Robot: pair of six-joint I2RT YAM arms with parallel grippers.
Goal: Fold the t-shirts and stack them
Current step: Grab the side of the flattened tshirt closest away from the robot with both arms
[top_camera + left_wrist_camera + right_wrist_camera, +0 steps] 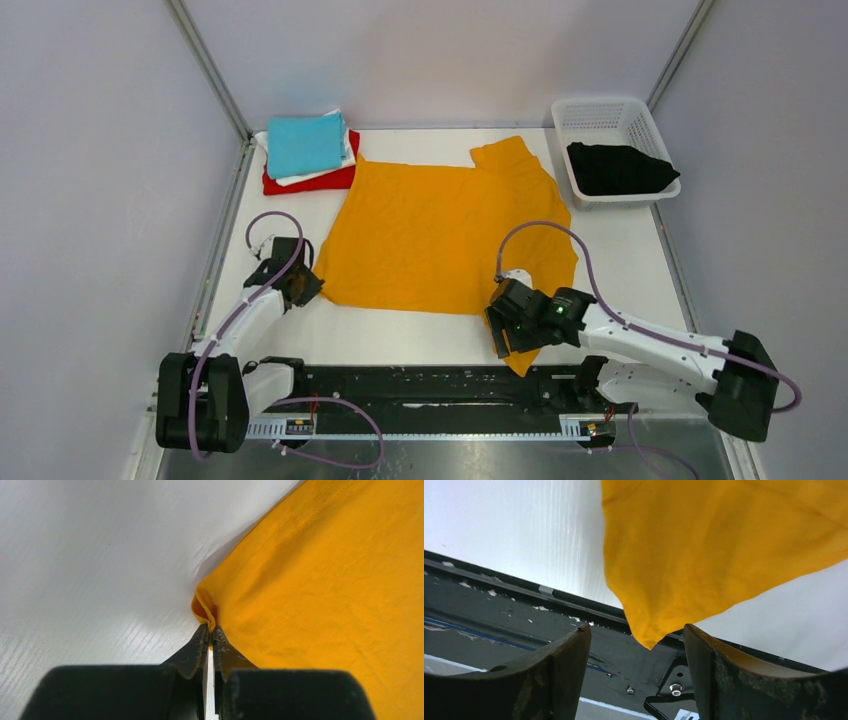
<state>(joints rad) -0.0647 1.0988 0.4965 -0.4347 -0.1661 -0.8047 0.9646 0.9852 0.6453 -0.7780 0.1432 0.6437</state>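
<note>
Our left pincer [209,629] is clamped on the near-left corner of the orange-yellow t-shirt [440,235]. Our right pincer [637,630] stands apart at its near-right corner.

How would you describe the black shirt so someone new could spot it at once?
Go to the far right corner of the white table, where a white mesh basket sits. The black shirt lies crumpled inside it. It is the only dark shirt and the only one in a basket.
</note>
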